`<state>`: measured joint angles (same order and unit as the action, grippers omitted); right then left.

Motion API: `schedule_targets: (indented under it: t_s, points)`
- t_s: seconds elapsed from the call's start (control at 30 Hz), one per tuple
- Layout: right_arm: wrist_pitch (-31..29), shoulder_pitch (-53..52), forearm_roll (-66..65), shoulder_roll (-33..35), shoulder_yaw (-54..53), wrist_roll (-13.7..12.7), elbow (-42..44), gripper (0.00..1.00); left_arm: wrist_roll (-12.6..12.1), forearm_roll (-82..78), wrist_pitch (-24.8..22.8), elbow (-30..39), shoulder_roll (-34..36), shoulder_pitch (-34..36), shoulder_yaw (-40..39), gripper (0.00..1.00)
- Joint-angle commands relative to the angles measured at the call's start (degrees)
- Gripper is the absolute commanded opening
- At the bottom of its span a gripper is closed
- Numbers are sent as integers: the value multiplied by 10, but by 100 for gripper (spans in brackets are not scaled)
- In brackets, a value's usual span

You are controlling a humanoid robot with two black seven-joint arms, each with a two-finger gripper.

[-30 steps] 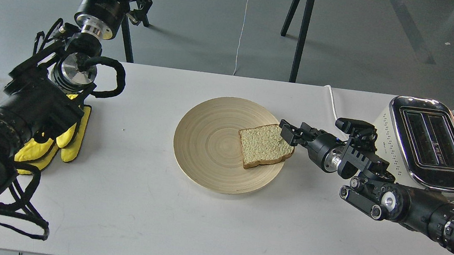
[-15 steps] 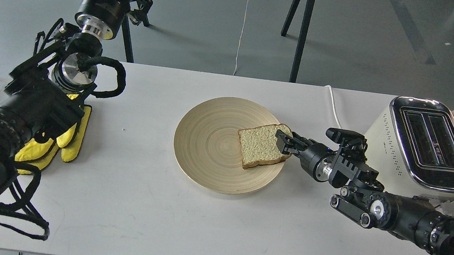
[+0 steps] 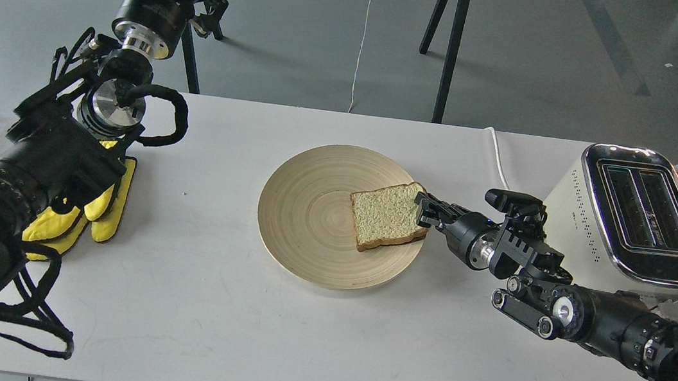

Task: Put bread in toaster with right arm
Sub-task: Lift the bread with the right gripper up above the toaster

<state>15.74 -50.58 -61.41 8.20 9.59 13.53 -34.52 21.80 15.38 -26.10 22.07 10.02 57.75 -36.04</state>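
On a round wooden plate (image 3: pixel 310 213) at the middle of the white worktop (image 3: pixel 231 332), the bread (image 3: pixel 384 215) lay tilted, its right-hand crust lifted slightly off the wood and its left part resting on the plate. The right arm's claw (image 3: pixel 421 212) met that raised edge, its dark fingers at the crust; they looked closed on the slice, though from this angle the grip could not be confirmed beyond contact. The step in hand was judged to be the pickup, with the bread not yet clear of the plate. To the right, near the worktop's edge, stood the toaster (image 3: pixel 575 213), its two slots open to the ceiling and its white cord (image 3: pixel 498 155) trailing off the far side. The next move would call for a firm pinch, a lift clear of the plate's rim, a swing rightward and a turn of the wrist so the slice hung edge-down over a slot. The left arm's claw (image 3: pixel 200 2) was raised far to the left beyond the worktop, above yellow gloves (image 3: pixel 97 212), too dark to read as wide or narrow.
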Motion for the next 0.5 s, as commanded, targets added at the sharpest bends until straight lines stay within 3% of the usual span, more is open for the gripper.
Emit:
schedule_targets:
  t_s: [0.0,0.17,0.47]
  points:
    - [0,-22,2,31,-4,0,-38,8,0,0,1,1,0,0,0,100]
    - [0,-72,4,122,-7,-12,-148,8,1,0,1,2,0,0,0,100]
    - [-11,-185,5,359,-10,-14,-330,9,1,0,1,2,0,0,0,100]
